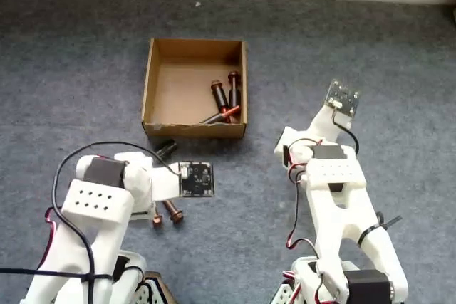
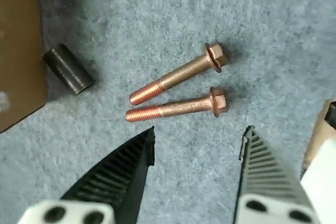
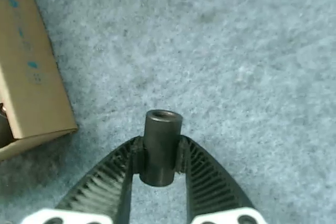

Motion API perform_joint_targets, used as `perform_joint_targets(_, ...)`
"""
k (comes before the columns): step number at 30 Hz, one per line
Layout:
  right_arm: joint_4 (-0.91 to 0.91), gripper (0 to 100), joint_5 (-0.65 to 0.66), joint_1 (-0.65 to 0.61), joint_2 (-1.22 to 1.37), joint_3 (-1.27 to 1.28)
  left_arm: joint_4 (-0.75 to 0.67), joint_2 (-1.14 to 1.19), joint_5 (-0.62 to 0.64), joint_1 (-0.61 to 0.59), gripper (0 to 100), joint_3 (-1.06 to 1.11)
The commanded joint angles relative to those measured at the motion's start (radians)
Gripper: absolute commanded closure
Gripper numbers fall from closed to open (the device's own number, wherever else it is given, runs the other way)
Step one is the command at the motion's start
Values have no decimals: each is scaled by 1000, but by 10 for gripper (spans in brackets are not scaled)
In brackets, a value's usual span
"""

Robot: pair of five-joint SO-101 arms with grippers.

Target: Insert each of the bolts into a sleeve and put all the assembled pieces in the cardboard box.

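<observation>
L gripper (image 2: pixel 199 129) spread open, bolts (image 2: pixel 176 77) just ahead of tips: stiff, prob. slick, roll-prone; take mid-shank. R gripper (image 3: pixel 159 141) clamps sleeve (image 3: pixel 163 124).

Robotics lab: 2 arms (image 1: pixel 96 201) (image 1: pixel 342 190) on grey carpet (image 1: pixel 71 48)

Soft, even, moderately bright light covers the grey tabletop (image 2: pixel 157 9). The bolts (image 2: pixel 176 76) gleam dully and throw faint, short shadows. A darker shadow lies along the box (image 2: pixel 18 51) wall beside the sleeve (image 2: pixel 68 69).
</observation>
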Motion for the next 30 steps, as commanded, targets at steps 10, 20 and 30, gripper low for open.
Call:
perform_joint_targets(10,-21,994,-11,12,-15,-50,-310,7,-40,114,726,168)
perform_joint_targets(20,-21,994,-11,8,-15,-36,-373,10,-9,162,726,197)
perform_joint_targets(30,-21,994,-11,7,-15,-31,-425,394,-9,162,726,42)
